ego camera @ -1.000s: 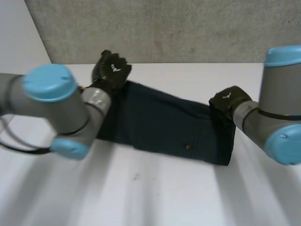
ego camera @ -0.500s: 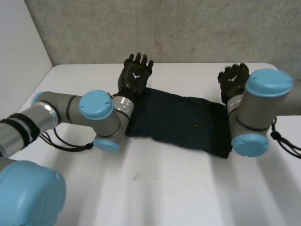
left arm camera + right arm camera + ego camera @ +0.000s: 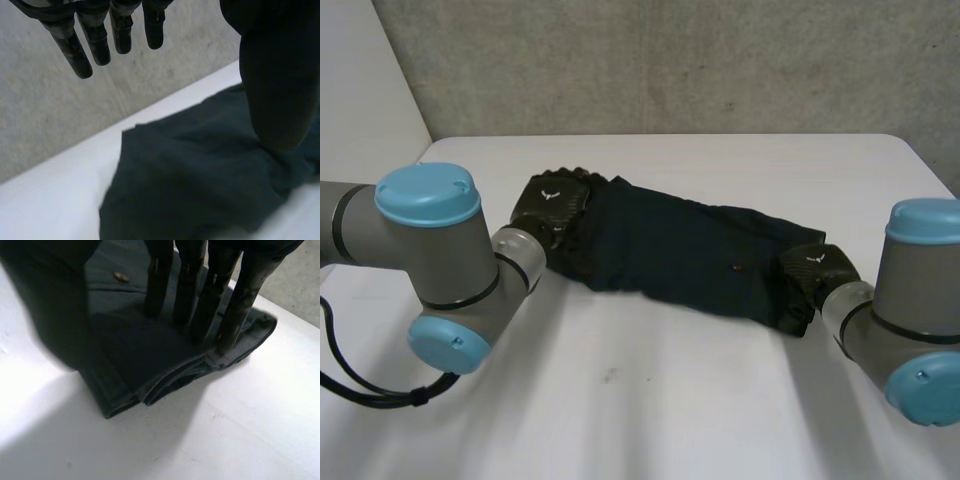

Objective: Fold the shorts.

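1. The left hand [image 3: 555, 205] sits at the middle left of the head view, on the left end of the shorts [image 3: 680, 250].
2. In the left wrist view its fingers [image 3: 80, 55] are straight and a little spread, lifted off the cloth, and they hold nothing. The thumb [image 3: 272, 90] points down to the dark fabric, but I cannot tell if it touches.
3. The right hand [image 3: 817, 272] is at the lower right of the head view, on the right end of the shorts.
4. In the right wrist view its fingers are straight, with the tips resting on the cloth near the folded, layered edge. This hand does not grasp the cloth.
5. The dark blue shorts lie folded in a long band across the middle of the white table [image 3: 670, 400], slanting down to the right. A small button [image 3: 736, 268] shows on the top layer.
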Robot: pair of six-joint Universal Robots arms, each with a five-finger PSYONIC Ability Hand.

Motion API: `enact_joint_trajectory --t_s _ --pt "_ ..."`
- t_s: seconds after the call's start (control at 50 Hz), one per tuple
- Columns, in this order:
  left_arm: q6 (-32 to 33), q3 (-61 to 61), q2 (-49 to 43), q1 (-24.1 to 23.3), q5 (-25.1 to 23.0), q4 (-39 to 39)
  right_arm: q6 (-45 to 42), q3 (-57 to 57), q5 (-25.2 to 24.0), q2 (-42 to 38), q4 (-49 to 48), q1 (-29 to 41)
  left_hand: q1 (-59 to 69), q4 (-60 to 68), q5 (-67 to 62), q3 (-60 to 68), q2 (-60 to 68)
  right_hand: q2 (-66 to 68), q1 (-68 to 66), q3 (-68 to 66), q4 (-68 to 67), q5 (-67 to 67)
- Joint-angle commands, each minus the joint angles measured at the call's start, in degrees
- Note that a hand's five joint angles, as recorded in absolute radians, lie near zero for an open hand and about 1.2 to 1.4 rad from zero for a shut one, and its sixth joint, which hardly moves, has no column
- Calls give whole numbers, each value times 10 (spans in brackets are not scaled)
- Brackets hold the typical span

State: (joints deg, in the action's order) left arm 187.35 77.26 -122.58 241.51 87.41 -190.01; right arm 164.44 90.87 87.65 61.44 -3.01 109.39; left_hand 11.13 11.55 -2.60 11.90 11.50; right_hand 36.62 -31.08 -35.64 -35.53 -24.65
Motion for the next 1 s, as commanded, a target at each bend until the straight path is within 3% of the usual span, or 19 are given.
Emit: enact_joint_trajectory --t_s 0.02,0.14,0.34,0.38,0.5,0.6,0.66,0.7,0.72,0.8,0.82,0.9,1.0 --pt "-3 -3 -1 5 1 11 -5 -10 -3 -41 -38 -29 -9 -13 24 -17 -13 434 -489 -444 -445 -454" --pt "-3 0 13 11 4 12 -46 -5 -6 -17 -31 -68 -8 -12 22 -15 -11 434 -489 -444 -445 -454" --pt "-5 25 78 23 5 20 -343 -25 17 47 13 -109 -6 -10 20 -13 -10 434 -489 -444 -445 -454" --pt "-6 25 85 25 6 20 -367 -48 24 47 6 -96 -7 -12 22 -15 -11 434 -489 -444 -445 -454" --pt "-6 21 96 24 23 17 -383 -169 5 11 -1 50 -9 -13 24 -17 -13 434 -489 -444 -445 -454" --pt "-7 8 96 20 40 12 -400 -220 -103 -60 6 144 -11 -15 26 -19 -15 434 -489 -444 -445 -454" --pt "-6 -7 93 19 48 11 -427 -231 -208 -112 4 194 -9 -13 24 -17 -13 434 -489 -444 -445 -454" --pt "-5 -20 89 19 50 10 -431 -235 -233 -127 4 202 -8 -12 22 -15 -11 434 -489 -444 -445 -454" --pt "-5 -25 88 17 50 10 -432 -237 -240 -133 4 202 -6 -10 21 -13 -10 434 -489 -444 -445 -454" --pt "0 -48 68 6 49 9 -404 -242 -228 -122 4 202 -4 -8 19 -12 -8 -39 -17 29 28 19" --pt "1 -61 53 2 49 5 -369 -236 -213 -108 5 202 -4 -8 19 -12 -8 -226 171 217 216 207" --pt "2 -94 19 -10 49 -8 -224 -208 -187 -56 0 185 -2 -7 17 -10 -6 -266 211 256 255 246" --pt "5 -141 -32 -29 42 -14 -56 -184 -154 9 -2 111 8 3 7 0 4 -266 211 256 255 246"
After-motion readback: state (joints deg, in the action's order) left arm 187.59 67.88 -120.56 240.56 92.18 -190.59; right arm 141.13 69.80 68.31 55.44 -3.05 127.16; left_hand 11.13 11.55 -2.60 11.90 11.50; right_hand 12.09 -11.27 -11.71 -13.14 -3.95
